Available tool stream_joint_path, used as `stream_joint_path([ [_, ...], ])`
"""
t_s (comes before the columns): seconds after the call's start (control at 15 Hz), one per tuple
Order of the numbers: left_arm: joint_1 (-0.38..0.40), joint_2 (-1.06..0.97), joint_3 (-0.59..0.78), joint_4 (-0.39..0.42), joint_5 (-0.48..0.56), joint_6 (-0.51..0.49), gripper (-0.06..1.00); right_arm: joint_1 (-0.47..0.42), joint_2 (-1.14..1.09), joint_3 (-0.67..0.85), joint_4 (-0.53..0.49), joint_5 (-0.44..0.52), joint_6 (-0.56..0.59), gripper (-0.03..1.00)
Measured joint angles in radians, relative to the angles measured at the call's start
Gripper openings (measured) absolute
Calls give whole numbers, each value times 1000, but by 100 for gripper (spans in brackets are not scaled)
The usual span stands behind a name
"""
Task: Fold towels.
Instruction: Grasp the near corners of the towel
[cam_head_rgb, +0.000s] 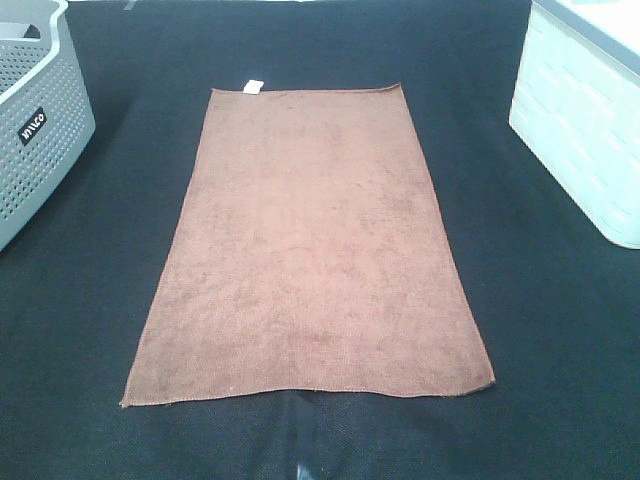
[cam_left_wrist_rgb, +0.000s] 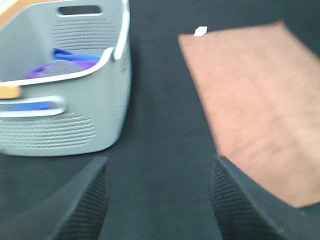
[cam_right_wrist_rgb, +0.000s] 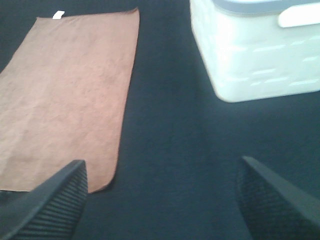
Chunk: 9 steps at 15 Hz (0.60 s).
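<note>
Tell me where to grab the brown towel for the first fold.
Pinch the towel by its two near corners: left end effector on the left corner, right end effector on the right corner, coming in from the near edge. It lies flat, lengthwise, so they probably lift evenly.

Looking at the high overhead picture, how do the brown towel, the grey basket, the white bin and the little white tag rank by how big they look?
1. brown towel, by far the largest.
2. grey basket and white bin: about alike, both cut off at the picture's edges, so unranked.
3. white tag, smallest.
</note>
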Motion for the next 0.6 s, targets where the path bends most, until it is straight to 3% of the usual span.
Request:
stream_joint_path([
  [0.07, 0, 56, 9, -60, -65, -15, 57, 0, 68, 0, 26, -32, 9, 76],
  [0.13, 0, 160, 10, -194, -183, -22, 57, 0, 180, 0, 94, -92, 10, 76],
  [0.2, 0, 233, 10, -268, -223, -18, 57, 0, 267, 0, 149, -120, 9, 76],
  [0.27, 0, 312, 10, -335, -242, 3, 57, 0, 348, -4, 200, -132, 3, 76],
  [0.33, 0, 312, 10, -335, -242, 3, 57, 0, 348, -4, 200, -132, 3, 76],
  [0.53, 0, 591, 10, -571, -239, 175, 57, 0, 621, -55, 349, -146, -134, 76],
  [0.6, 0, 727, 10, -694, -232, 297, 57, 0, 762, -76, 424, -147, -231, 76],
])
